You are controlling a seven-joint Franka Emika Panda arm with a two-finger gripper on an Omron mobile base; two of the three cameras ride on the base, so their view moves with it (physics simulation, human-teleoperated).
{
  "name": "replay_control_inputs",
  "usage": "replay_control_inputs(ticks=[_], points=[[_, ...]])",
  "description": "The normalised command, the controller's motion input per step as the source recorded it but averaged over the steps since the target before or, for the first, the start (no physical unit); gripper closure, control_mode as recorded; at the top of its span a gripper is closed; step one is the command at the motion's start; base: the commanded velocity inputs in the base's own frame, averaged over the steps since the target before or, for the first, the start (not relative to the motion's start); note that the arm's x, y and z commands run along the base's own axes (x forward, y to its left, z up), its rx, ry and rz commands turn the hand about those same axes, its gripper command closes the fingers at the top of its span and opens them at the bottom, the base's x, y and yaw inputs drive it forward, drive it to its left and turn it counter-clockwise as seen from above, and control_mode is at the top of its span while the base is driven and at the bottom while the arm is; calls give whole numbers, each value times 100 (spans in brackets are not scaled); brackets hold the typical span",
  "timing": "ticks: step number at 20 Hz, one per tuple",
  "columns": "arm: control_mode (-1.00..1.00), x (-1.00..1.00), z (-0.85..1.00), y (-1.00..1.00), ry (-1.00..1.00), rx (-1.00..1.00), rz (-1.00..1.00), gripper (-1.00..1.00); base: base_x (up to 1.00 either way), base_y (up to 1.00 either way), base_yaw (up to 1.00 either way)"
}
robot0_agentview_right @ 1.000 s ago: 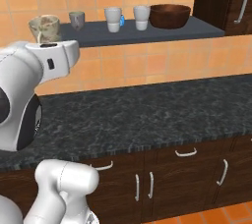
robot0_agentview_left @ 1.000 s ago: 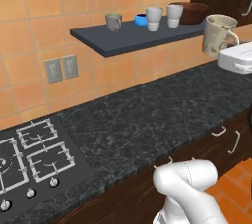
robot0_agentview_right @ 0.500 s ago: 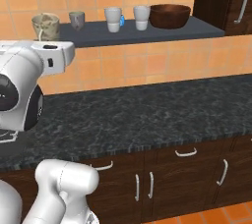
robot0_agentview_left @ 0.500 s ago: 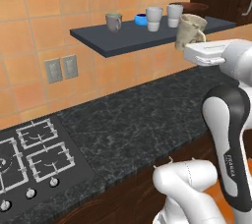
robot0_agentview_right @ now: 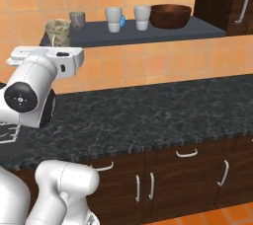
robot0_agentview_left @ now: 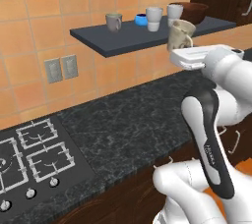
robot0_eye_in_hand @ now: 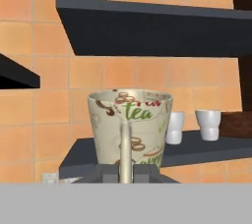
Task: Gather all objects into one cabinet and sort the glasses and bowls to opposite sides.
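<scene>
- Nearest the hand camera, the gripper (robot0_eye_in_hand: 126, 174) has its jaws closed on the handle of the cream mug (robot0_eye_in_hand: 130, 128). The handle runs straight down between the fingertips (robot0_eye_in_hand: 104, 173), so the mug hangs upright with its printed side facing the lens.
- Holding it by the handle keeps the rim level and the base free, which I judge suits setting it down flat on a board.
- In the left base view the arm rises from about 5 o'clock, elbow bent, with the white hand (robot0_agentview_left: 202, 57) turned level at 2 o'clock and the cream mug standing above it, in front of the shelf edge.
- In the right base view the same hand sits at 10 o'clock, the cream mug (robot0_agentview_right: 58, 32) just in front of the shelf's left end, not yet resting on it as far as I can tell.
- Below lies the dark counter (robot0_agentview_left: 133, 125), with a hob (robot0_agentview_left: 29, 152) at 8 o'clock in the left base view.
- Farther back, on the slate shelf (robot0_agentview_right: 163, 32), stand the grey-green mug (robot0_agentview_right: 77, 20) at 11 o'clock, two white cups (robot0_agentview_right: 113, 19) near 12, and a small blue bowl (robot0_agentview_right: 122, 20) tucked between and behind them.
- The brown bowl (robot0_agentview_right: 170, 16) sits at 1 o'clock, towards the right end.
- Cups group left and the big bowl right, so the left end looks the sensible spot for this mug.
</scene>
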Motion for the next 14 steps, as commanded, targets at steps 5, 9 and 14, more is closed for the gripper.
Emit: replay_control_inputs(ticks=[5, 9, 14], points=[[-100, 28, 0, 0, 2, 0, -1, 100, 0, 0, 0], [-100, 8, -6, 2, 7, -1, 0, 100, 0, 0, 0], [-100, 7, -1, 0, 4, -1, 1, 100, 0, 0, 0]])
